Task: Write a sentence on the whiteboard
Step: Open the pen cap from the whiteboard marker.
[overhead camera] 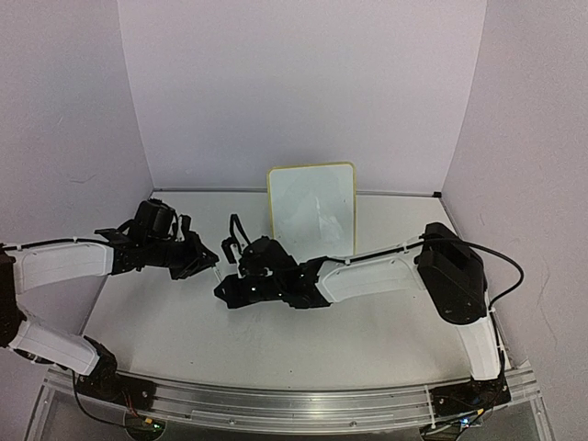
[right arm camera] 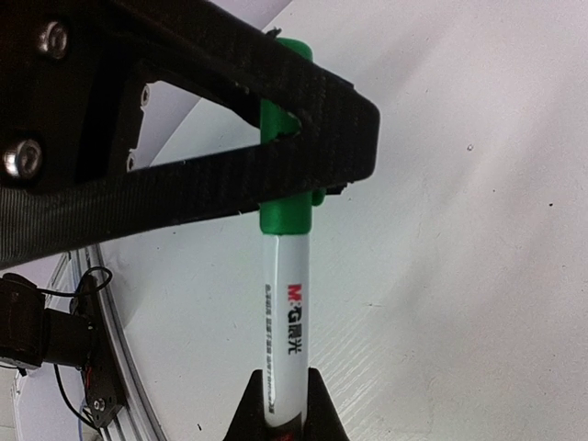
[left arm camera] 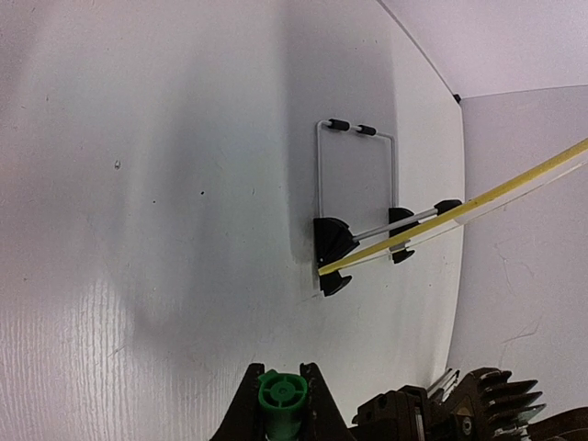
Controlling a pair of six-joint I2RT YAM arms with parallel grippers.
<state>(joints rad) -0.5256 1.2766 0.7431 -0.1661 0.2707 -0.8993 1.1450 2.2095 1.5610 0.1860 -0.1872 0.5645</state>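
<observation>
— What's there, left to right?
— Two grippers, one marker, one board. Your left gripper (left arm camera: 280,372) pinches the green cap (right arm camera: 287,216). Your right gripper (right arm camera: 283,404) clamps the marker (right arm camera: 285,322) barrel. The board (overhead camera: 310,209) stands upright on the table (overhead camera: 184,322), behind them.

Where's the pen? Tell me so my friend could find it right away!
Find the whiteboard standing at the back of the table. Just in front of it the left gripper and right gripper meet, each pinching one end of the pen. It is the only slim stick there: white body with printed letters, green cap.
</observation>
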